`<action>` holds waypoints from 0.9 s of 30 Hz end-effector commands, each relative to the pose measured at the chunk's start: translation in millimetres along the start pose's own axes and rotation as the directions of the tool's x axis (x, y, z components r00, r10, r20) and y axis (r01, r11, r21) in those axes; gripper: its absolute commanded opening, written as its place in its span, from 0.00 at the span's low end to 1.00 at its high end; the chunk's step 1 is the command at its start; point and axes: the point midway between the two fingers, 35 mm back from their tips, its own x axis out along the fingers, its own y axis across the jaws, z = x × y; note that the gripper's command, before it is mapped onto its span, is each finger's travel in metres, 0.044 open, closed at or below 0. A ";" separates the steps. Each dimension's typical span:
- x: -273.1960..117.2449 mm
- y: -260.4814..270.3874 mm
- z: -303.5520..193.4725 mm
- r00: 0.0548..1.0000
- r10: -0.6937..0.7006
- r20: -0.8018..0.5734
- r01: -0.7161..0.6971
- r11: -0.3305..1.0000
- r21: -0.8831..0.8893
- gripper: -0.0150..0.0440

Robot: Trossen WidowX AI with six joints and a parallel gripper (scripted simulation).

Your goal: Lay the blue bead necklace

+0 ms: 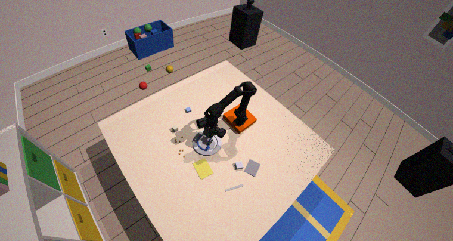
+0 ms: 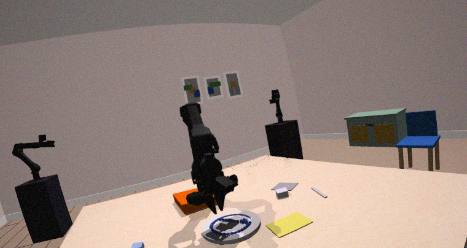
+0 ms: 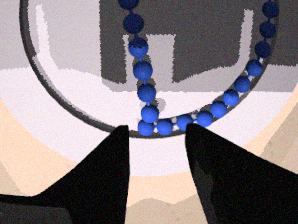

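The round bead board [image 1: 216, 150] [image 2: 256, 226] [image 3: 70, 92] is a pale disc with a dark ring groove. The blue bead necklace [image 1: 207, 148] [image 2: 249, 223] [image 3: 218, 109] lies on it. In the wrist view its beads follow the groove along the right and bottom, then turn sharply; one strand runs up across the inner disc. The groove's left part there is bare. My gripper [image 2: 218, 212] [image 3: 157, 133] is partly open and empty, fingertips a little above the board's edge nearest the orange base. In the wrist view the tips stand either side of the bend.
A yellow sheet [image 1: 202, 168] [image 2: 289, 224] lies beside the board. A pale cube [image 1: 238, 165] [image 2: 281, 193], a grey sheet [image 1: 252, 167] and a thin bar [image 1: 233, 188] lie farther off. Small loose brown beads [image 1: 179, 141] and a grey cube [image 1: 173, 129] lie on the board's other side.
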 end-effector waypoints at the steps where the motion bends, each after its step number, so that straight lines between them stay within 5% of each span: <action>1: 5.5 0.2 -0.8 1.000 0.002 -0.005 -0.002 1.000 -0.001 0.46; 23: 31.8 0.8 -3.8 1.000 0.003 -0.008 -0.003 1.000 -0.005 0.46; 27: 29.2 0.6 -2.8 1.000 0.001 -0.001 -0.001 1.000 -0.002 0.28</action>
